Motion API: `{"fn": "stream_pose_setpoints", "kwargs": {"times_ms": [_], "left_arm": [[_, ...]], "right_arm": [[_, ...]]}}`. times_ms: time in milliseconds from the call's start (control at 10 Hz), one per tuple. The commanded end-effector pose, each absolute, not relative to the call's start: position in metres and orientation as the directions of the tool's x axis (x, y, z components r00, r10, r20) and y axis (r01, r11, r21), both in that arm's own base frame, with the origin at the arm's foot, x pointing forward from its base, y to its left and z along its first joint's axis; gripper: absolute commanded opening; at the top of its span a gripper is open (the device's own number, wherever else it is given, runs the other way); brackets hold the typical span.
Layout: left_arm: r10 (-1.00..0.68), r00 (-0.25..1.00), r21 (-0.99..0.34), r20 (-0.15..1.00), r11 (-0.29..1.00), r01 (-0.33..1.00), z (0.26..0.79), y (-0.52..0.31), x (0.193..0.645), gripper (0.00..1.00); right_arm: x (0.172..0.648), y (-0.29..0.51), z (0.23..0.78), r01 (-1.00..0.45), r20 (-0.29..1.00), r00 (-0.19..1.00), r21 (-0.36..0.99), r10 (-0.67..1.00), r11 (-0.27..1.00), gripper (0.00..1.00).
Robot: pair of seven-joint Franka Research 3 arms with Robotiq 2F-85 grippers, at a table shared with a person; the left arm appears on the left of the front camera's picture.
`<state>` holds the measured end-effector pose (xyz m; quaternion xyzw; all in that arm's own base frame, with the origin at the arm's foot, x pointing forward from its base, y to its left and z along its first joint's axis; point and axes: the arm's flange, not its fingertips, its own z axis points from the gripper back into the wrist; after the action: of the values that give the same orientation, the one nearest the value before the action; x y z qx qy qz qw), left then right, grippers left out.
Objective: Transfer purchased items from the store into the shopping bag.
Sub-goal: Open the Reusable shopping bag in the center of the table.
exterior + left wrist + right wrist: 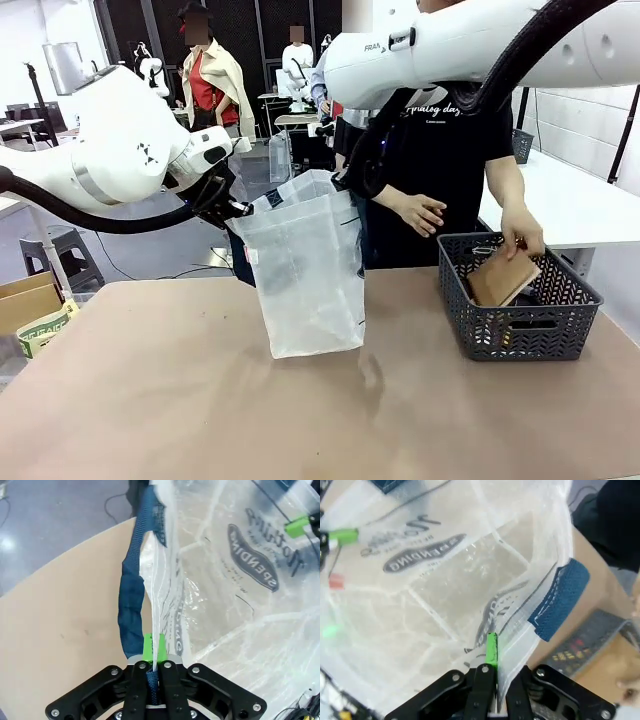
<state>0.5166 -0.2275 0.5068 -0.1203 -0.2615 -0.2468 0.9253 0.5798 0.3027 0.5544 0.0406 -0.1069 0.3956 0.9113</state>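
Observation:
The shopping bag [305, 270] stands upright mid-table, translucent white with navy print, its mouth held apart by both arms. My left gripper [238, 208] is shut on the bag's left rim; in the left wrist view its green pads [148, 646] pinch the plastic beside the navy handle [132, 595]. My right gripper [346, 183] is shut on the right rim, pads [491, 647] clamped on the plastic edge near the other navy handle [560, 597]. The person's hand holds a brown flat purchased item [503, 275] over the basket.
A dark grey lattice basket [560, 335] sits at the table's right with more goods inside. The person [450, 150] stands behind the far edge, one hand hovering between bag and basket. A cardboard box [25, 300] lies off the table's left. The near tabletop [300, 420] is bare.

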Motion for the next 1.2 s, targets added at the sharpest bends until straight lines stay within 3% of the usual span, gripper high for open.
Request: {"fn": "stream_pose_setpoints", "kwargs": {"times_ms": [0, 500, 1100], "left_arm": [[-0.376, 0.758, -0.038, 0.533, 0.884, 0.465, 0.505, -0.224, 0.514, 0.00], [-0.496, 0.763, -0.020, 0.415, 0.833, 0.553, 0.511, -0.238, 0.525, 0.00], [-0.446, 0.812, -0.001, 0.376, 0.876, 0.482, 0.502, -0.227, 0.551, 0.00]], "right_arm": [[0.572, 0.274, 0.542, -0.776, 0.254, 0.594, -0.067, 0.763, 0.627, 0.00], [0.594, 0.233, 0.538, -0.829, 0.276, 0.517, -0.075, 0.811, 0.554, 0.00], [0.601, 0.190, 0.536, -0.754, 0.304, 0.625, -0.005, 0.719, 0.657, 0.00]]}}
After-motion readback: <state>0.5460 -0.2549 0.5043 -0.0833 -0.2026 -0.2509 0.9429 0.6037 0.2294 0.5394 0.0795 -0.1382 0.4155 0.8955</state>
